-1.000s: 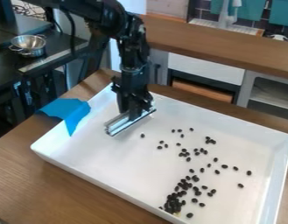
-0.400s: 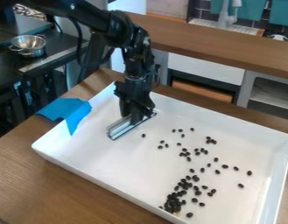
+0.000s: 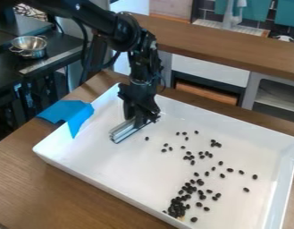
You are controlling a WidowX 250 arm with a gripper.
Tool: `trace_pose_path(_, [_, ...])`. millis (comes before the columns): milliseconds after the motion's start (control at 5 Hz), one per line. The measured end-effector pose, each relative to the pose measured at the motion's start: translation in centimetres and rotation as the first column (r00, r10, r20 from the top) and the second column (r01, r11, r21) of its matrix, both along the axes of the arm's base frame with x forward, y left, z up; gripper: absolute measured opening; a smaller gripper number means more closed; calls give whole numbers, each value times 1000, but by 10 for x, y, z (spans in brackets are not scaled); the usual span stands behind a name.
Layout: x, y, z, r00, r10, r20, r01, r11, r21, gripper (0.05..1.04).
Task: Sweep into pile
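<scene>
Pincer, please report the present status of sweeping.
Pincer gripping metal bar inside white tray. Black beans not in one pile: dense cluster at near edge, others scattered. No obstacle between bar and beans.

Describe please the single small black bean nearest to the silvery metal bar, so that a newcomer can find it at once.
On the brown wooden table, find the large rectangular white tray. Inside it, the black pincer holds a straight silvery metal bar. The small black oval bean lies just right of this bar's near end, alone, while all other beans are farther right.
</scene>
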State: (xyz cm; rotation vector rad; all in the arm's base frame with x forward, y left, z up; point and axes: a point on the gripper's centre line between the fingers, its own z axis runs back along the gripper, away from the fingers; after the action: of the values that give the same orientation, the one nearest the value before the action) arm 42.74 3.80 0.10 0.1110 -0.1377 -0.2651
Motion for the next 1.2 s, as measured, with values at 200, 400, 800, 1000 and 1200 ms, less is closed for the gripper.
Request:
trace_pose_path(200, [-8,-25,1,1000,-4,-26,3,999,-40,347])
trace_pose_path(400, [-12,-58,3,999,-38,-36,36,997,-70,347])
trace_pose_path(800, [-23,-89,3,996,-66,-53,61,995,-85,347])
trace_pose_path(1000, [-34,-109,4,992,-114,-46,110,990,-92,347])
trace_pose_path(1200, [-48,-119,3,989,-137,-51,132,987,-97,347])
